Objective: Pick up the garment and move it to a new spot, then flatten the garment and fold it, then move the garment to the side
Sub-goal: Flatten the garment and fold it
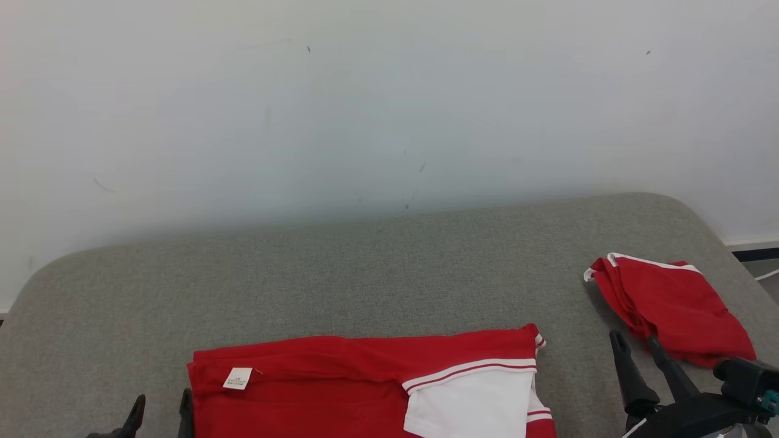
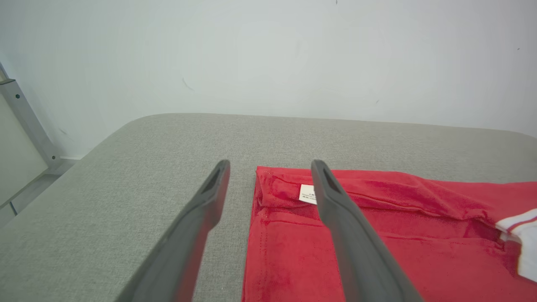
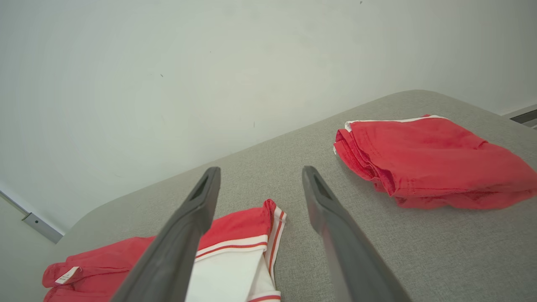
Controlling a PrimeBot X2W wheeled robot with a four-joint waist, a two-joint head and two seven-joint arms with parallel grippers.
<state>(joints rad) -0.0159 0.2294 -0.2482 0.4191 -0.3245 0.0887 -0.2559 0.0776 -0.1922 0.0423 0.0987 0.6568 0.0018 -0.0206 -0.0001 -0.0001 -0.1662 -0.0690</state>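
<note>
Garment (image 1: 341, 383) was recorded lying flat on the grey worktop (image 1: 365, 274), at its near edge and roughly central in the head view. The cloth was red, laid in a long band with a fold line running along it. A small white label (image 1: 237, 377) was noted near its left end, and a white panel (image 1: 481, 401) edged with red and white stripes at its right end.

Left hand (image 1: 162, 406) was seen at the garment's left edge. In the left wrist view this hand (image 2: 270, 167) was spread wide with nothing held, one finger over bare worktop and the other over the red cloth (image 2: 377, 251) beside the label (image 2: 307, 193). Contact with the cloth could not be determined.

Right hand (image 1: 634, 340) was seen to the right of the garment, also spread wide and empty. In the right wrist view this hand (image 3: 260, 172) was pointed across the worktop, with the striped end of the garment (image 3: 235, 235) under its left finger.

A second red piece (image 1: 675, 310) with white trim was noted folded near the worktop's right edge, well apart from the garment and close to the right fingertips.

A plain pale wall (image 1: 365, 91) was noted behind the worktop.
</note>
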